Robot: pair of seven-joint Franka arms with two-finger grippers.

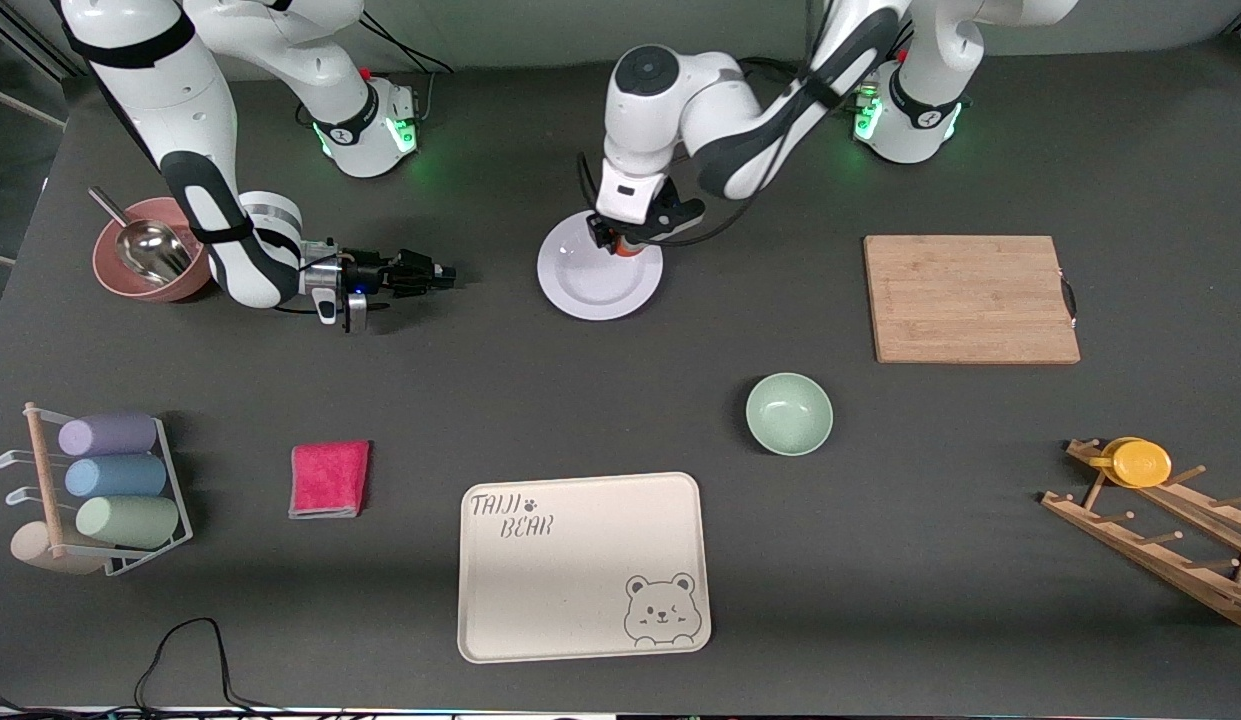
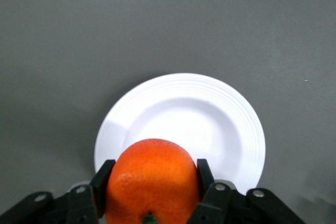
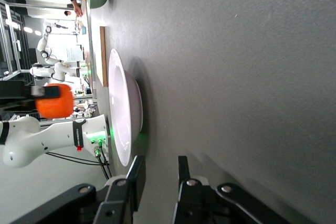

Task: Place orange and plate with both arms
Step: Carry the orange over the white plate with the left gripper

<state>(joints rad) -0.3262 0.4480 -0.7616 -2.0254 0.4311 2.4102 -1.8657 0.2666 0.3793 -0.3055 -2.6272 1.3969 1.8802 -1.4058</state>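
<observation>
My left gripper (image 1: 620, 245) hangs over the plate (image 1: 592, 285), at the part of its rim nearest the robots' bases, shut on the orange (image 1: 630, 249). In the left wrist view the orange (image 2: 152, 179) sits between the two black fingers (image 2: 103, 174), with the white plate (image 2: 210, 121) lying below it. My right gripper (image 1: 447, 272) lies low and level over the table on the right arm's side of the plate, pointing at it. Its fingers (image 3: 137, 174) stand apart with nothing between them, a short way from the plate's edge (image 3: 123, 111).
A pink bowl with a metal scoop (image 1: 145, 262) sits by the right arm. A wooden board (image 1: 970, 298), a green bowl (image 1: 789, 413), a cream bear tray (image 1: 583, 565), a red cloth (image 1: 329, 478), a cup rack (image 1: 100, 490) and a wooden rack with a yellow cup (image 1: 1140, 462) are also on the table.
</observation>
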